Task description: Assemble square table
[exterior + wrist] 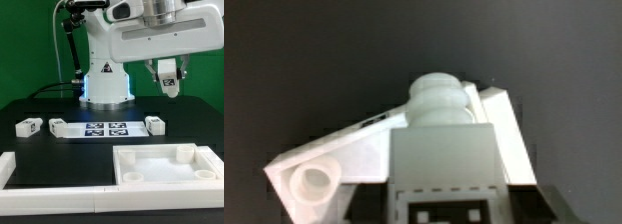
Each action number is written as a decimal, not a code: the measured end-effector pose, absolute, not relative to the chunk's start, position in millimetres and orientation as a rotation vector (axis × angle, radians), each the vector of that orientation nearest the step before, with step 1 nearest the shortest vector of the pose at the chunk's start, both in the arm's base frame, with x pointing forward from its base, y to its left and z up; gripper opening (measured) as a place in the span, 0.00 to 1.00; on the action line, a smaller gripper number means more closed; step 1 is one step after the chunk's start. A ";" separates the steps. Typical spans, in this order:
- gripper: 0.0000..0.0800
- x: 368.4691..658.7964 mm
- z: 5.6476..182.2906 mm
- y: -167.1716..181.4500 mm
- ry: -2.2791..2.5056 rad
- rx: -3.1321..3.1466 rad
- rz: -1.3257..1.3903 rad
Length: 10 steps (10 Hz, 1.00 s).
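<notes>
The square table top [160,165] lies rim-up at the exterior view's right front, and only that view shows three loose legs [58,126] beside the marker board [105,128]. The wrist view alone shows the fourth leg [445,150] close: its long axis points away from the camera, rounded screw end [439,90] first, over the top's corner. The gripper [169,84], raised above the top, seems clamped on this leg, though its fingers are blurred.
</notes>
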<state>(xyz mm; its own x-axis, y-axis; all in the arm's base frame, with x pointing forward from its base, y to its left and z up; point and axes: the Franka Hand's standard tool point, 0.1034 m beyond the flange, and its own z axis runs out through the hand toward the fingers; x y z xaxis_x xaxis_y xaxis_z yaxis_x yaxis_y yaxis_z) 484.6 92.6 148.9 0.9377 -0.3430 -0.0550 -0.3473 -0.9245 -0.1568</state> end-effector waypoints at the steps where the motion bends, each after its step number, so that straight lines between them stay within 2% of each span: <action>1: 0.36 490.7 150.3 94.3 0.547 -2.924 -0.096; 3: 0.36 501.6 144.5 93.9 0.464 -2.965 -0.233; 4: 0.36 519.9 147.7 91.7 0.440 -2.954 -0.358; 7: 0.36 545.6 156.9 98.0 0.409 -2.911 -0.556; 10: 0.36 540.3 151.9 98.8 0.384 -2.921 -0.547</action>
<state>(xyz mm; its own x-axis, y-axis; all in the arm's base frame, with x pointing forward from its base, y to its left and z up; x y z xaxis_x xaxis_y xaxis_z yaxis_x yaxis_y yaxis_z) 540.3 98.8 151.9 0.9009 -0.2752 0.3356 -0.2223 -0.9567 -0.1878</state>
